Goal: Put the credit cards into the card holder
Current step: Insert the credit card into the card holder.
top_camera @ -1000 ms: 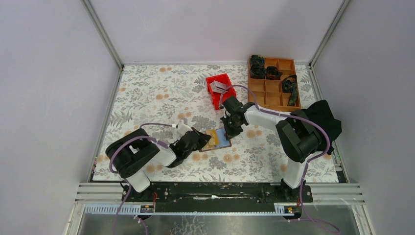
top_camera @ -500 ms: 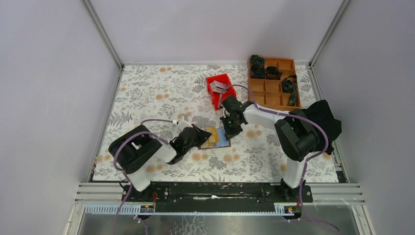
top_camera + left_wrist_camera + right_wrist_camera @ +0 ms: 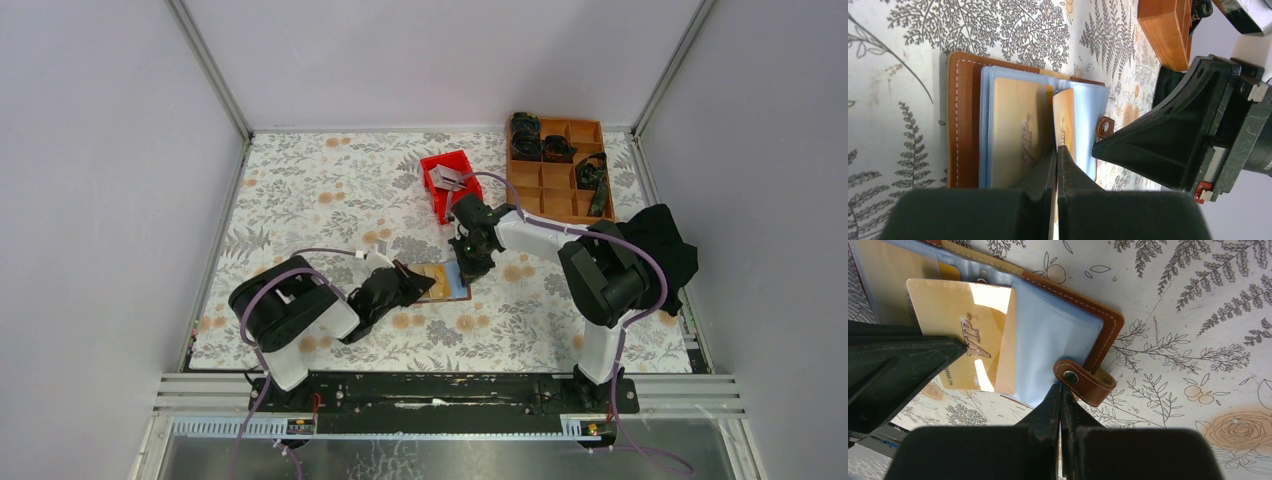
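Note:
The brown leather card holder (image 3: 452, 285) lies open on the flowered table, its clear bluish pockets (image 3: 1048, 345) facing up. My left gripper (image 3: 1057, 148) is shut on the near edge of a tan credit card (image 3: 1064, 117), whose far end sits inside a clear pocket. The right wrist view shows that card (image 3: 968, 345) with "VIP" on its face. A second tan card (image 3: 1018, 132) lies in the pocket beside it. My right gripper (image 3: 1060, 388) is shut on the edge of a clear pocket, right next to the snap tab (image 3: 1083, 382).
A red bin (image 3: 456, 196) holding grey cards (image 3: 447, 177) stands just behind the right gripper (image 3: 468, 262). An orange-brown compartment tray (image 3: 556, 195) with dark items sits at the back right. A black cloth (image 3: 668, 245) lies at the right edge.
The left arm has eased to the right toward the card holder, and less of the tan card shows outside the pocket. The right gripper has barely moved.

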{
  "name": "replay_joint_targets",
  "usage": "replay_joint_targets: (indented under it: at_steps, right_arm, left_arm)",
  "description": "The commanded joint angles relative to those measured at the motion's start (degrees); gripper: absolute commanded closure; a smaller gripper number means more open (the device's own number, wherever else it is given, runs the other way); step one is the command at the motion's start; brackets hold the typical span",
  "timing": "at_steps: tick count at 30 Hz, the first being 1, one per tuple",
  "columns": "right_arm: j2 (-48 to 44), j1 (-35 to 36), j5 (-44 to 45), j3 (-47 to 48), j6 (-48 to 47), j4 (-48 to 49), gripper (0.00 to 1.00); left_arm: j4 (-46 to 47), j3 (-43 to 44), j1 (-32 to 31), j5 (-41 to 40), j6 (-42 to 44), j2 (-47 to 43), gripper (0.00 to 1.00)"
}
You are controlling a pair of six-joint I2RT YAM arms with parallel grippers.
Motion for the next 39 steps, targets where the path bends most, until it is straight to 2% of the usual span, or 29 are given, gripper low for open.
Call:
replay_joint_targets:
  at_steps: [1,12,26,28,30,35,39]
  right_arm:
    - [5.48,0.93,2.2,-1.32,0.39,3.0,1.0]
    - [6.23,0.93,2.13,-0.57,0.76,2.91,1.0]
    - [6.12,0.93,1.82,0.24,0.35,1.77,1.0]
    - [5.93,0.93,2.02,0.23,0.26,1.77,1.0]
    - [5.22,0.93,2.44,0.17,0.21,1.81,0.99]
    - [2.46,0.93,4.47,-0.07,0.4,2.07,0.87]
    - [0.53,0.98,5.78,-0.26,0.58,2.62,0.81]
  left_arm:
    - [-7.44,-3.7,-1.41,2.77,2.05,1.23,1.0]
    - [-6.33,-4.01,-1.68,4.06,2.58,1.7,1.0]
    - [-8.33,3.5,-1.88,6.59,3.37,6.62,1.0]
    - [-9.51,4.07,-1.94,6.72,3.51,6.6,0.93]
    - [-10.31,4.46,-1.95,7.03,3.78,6.39,0.8]
    - [-15.66,4.91,-1.94,5.45,3.95,3.88,0.59]
    - [-21.66,7.01,-1.96,4.58,5.79,1.82,0.53]
